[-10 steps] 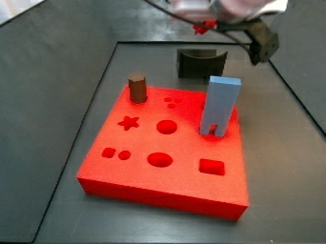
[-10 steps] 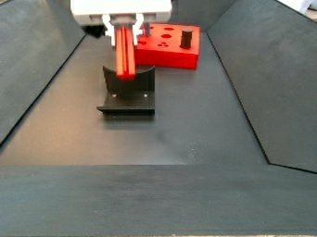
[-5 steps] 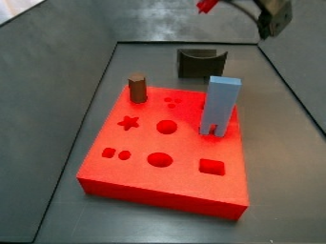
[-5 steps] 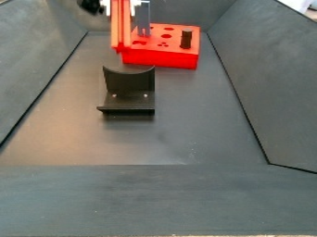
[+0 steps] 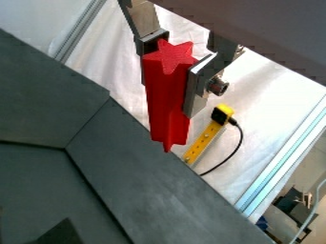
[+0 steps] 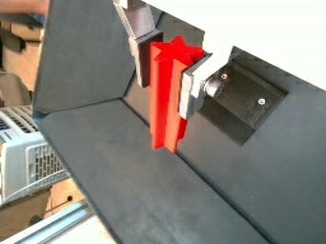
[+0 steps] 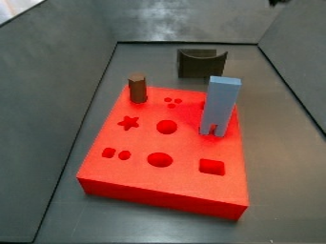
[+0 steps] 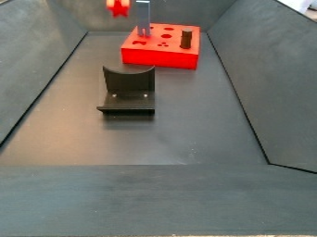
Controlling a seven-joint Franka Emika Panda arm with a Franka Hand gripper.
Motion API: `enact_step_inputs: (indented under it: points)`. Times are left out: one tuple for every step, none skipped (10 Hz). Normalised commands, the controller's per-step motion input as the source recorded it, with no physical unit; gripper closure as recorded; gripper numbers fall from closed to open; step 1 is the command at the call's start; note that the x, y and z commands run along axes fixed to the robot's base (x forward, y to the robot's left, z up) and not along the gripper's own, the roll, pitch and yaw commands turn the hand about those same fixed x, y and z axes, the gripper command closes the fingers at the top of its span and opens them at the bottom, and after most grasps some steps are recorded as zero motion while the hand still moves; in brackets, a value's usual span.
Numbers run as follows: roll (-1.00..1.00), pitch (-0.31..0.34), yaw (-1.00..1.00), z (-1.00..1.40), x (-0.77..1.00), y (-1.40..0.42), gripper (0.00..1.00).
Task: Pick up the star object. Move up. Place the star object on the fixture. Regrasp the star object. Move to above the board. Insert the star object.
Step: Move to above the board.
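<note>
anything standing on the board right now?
Yes: on the board stand a brown cylinder peg and a tall light-blue post. The other holes look empty. The post hides the spot behind it. The star object is up in the tool.

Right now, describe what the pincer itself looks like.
In both wrist views the pincer has two flat silver metal fingers, plate-like, with dark pads on their inner faces. One finger carries a round silver screw head. No cables or markings show on it.
</note>
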Motion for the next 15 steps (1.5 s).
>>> enact_step_inputs:
  points:
    - [-0.04, 0.112, 0.08, 0.21, -0.01, -0.01, 1.00]
    - [-1.00, 0.006, -0.08, 0.29, -0.52, -1.00, 1.00]
    - [-1.00, -0.002, -0.08, 0.29, -0.52, -1.00, 1.00]
    - [-1.00, -0.010, -0.08, 0.31, -0.56, -1.00, 1.00]
    - [-1.00, -0.014, -0.08, 0.29, -0.57, -1.00, 1.00]
    - [-1.00, -0.014, -0.08, 0.29, -0.57, -1.00, 1.00]
    - [-1.00, -0.011, -0.09, 0.30, -0.59, -1.00, 1.00]
    - [-1.00, -0.006, -0.09, 0.31, -0.61, -1.00, 1.00]
    - [-1.00, -0.009, -0.09, 0.32, -0.64, -1.00, 1.00]
    - [-1.00, -0.012, -0.09, 0.29, -0.62, -0.90, 1.00]
    - [-1.00, -0.015, -0.09, 0.20, -0.45, -0.59, 1.00]
    - [-1.00, -0.014, -0.08, 0.09, -0.26, -0.26, 1.00]
    - [-1.00, -0.015, -0.08, 0.05, -0.17, -0.13, 1.00]
    - [-1.00, -0.025, -0.07, 0.04, -0.13, -0.06, 1.00]
    - [-0.89, -0.042, -0.06, 0.02, -0.11, -0.02, 1.00]
